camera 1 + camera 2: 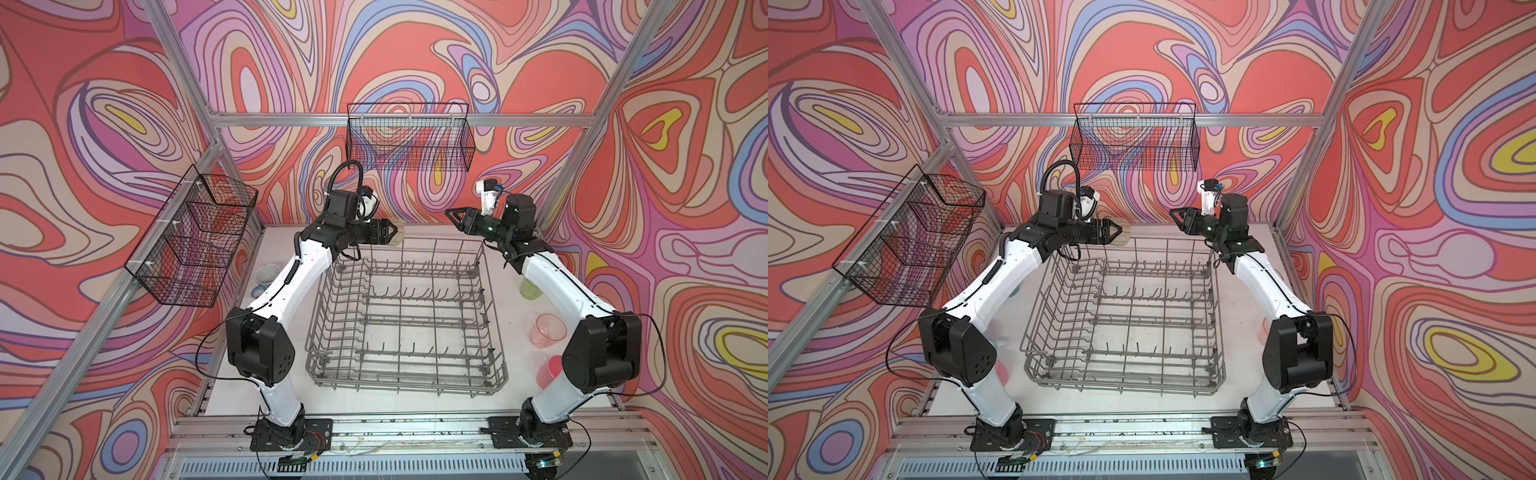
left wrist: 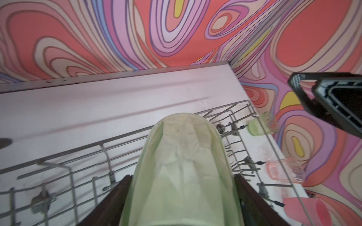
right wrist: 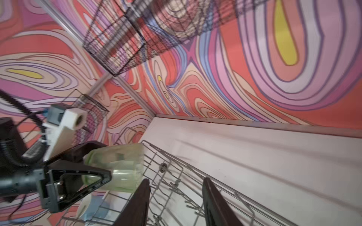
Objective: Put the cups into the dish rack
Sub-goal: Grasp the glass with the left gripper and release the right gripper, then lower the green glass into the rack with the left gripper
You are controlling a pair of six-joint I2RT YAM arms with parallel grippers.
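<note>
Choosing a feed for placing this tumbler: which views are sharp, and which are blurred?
Both top views: evenly lit and sharp, no glare. Left wrist view: the yellow-green tumbler is clear, and so are the dish rack wires nearest the lens. Right wrist view: mostly sharp, the black mesh basket least.

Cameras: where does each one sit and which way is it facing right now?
Top views: high over the front, looking down and back at the dish rack; left arm and right arm show whole.
Left wrist: on the left arm, facing the table at its far right corner; left gripper shut on a green cup shows.
Right wrist: on the right arm, facing the far left corner; open right gripper shows.
Shared: both wrist views see that cup and the rack's far rim.
</note>
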